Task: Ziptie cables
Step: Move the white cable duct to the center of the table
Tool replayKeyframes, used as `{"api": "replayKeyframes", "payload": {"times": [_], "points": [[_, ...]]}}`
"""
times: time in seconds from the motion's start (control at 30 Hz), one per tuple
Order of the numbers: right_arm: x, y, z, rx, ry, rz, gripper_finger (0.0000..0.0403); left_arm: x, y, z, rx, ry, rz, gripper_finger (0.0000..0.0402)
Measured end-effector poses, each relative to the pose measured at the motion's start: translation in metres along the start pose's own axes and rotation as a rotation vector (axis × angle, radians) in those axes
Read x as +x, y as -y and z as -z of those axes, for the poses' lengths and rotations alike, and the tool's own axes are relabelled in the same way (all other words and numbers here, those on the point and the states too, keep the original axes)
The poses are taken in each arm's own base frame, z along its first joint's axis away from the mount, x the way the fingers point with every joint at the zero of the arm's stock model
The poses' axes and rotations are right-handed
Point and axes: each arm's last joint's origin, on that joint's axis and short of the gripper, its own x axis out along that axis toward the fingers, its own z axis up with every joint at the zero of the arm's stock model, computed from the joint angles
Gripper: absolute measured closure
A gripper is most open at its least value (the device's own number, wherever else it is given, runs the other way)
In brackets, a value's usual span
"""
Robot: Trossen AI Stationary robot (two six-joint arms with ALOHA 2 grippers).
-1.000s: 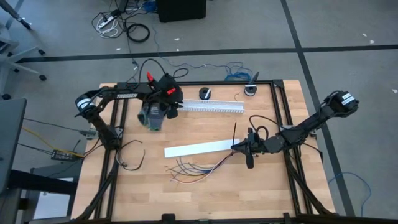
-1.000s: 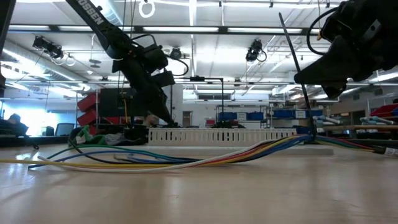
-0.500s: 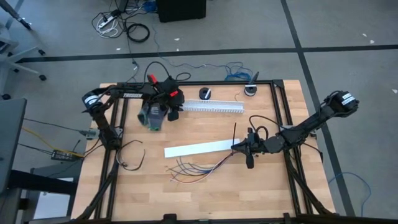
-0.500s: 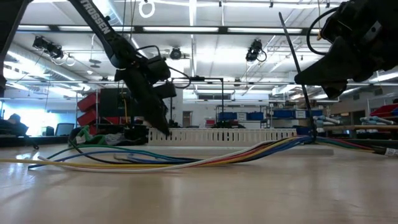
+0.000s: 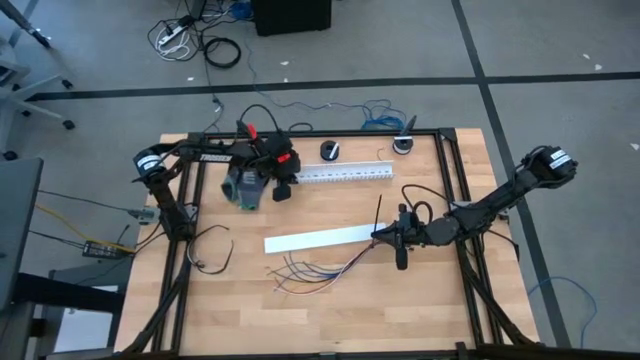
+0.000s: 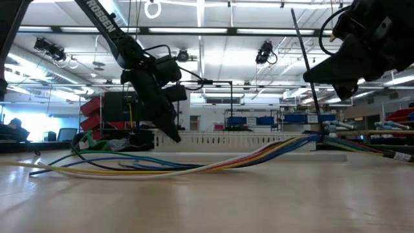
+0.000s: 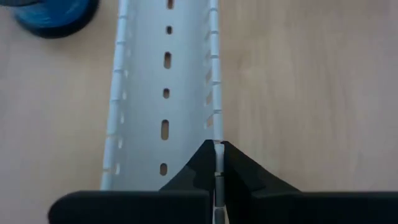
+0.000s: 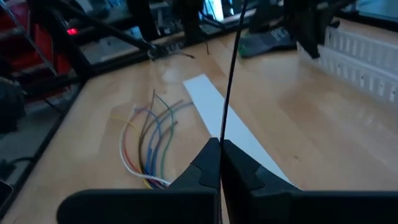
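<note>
The left gripper (image 5: pixel 282 186) is sitting at the left end of the white slotted duct (image 5: pixel 345 173) near the far edge of the counter (image 5: pixel 330 310), and its fingers (image 7: pixel 200 167) are pinching shut on the thin side wall of that duct, as the left wrist view is showing. The right gripper (image 5: pixel 385 236) is working nearer the middle of the counter, its fingers (image 8: pixel 202 163) clamping closed on a thin black ziptie (image 8: pixel 231 68) that is standing almost upright. The cables (image 5: pixel 318 266) are lying loose on the counter in front of a flat white strip (image 5: pixel 318 240); here they are showing as coloured wires, fanning apart at the left and gathering into one bunch right by the right gripper. In the low view the bunch (image 6: pixel 194 166) is rising from the counter toward the ziptie's foot; whether the tie is already looping around it cannot be told.

Judging from this, the step in hand is getting the duct placed or steadied while the tie waits. To do it well, the left arm should be moving the duct slowly and level, since a one-wall grip is likely letting it twist or slip. The right arm is best keeping the tie steady and upright so the bundle is not dragging or spreading, and the wires should be staying gathered at the tie before anything is tightening
</note>
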Motion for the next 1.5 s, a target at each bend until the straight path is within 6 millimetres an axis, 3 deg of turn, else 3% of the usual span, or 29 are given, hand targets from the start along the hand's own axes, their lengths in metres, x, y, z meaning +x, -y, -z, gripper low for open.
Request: {"api": "replayKeyframes", "payload": {"times": [0.37,0.73,1.0,1.33,1.5], "points": [[-0.003,-0.035,-0.031,-0.015,0.107,-0.147,0.0402,0.008,0.038,-0.008,0.051,-0.027,0.178,0.04],[-0.002,-0.059,-0.076,-0.14,0.006,0.046,0.0402,0.015,0.074,-0.015,0.045,-0.062,0.267,0.0401],[0.005,-0.04,-0.086,-0.174,-0.053,0.172,0.0402,0.019,0.099,-0.021,0.025,-0.058,0.321,0.0401],[-0.013,-0.01,-0.117,-0.152,0.024,0.228,0.0402,0.021,0.099,-0.022,-0.026,-0.073,0.238,0.0361],[-0.023,-0.001,-0.124,-0.141,0.048,0.251,0.0402,0.015,0.096,-0.026,0.046,-0.058,0.127,0.0334]]}}
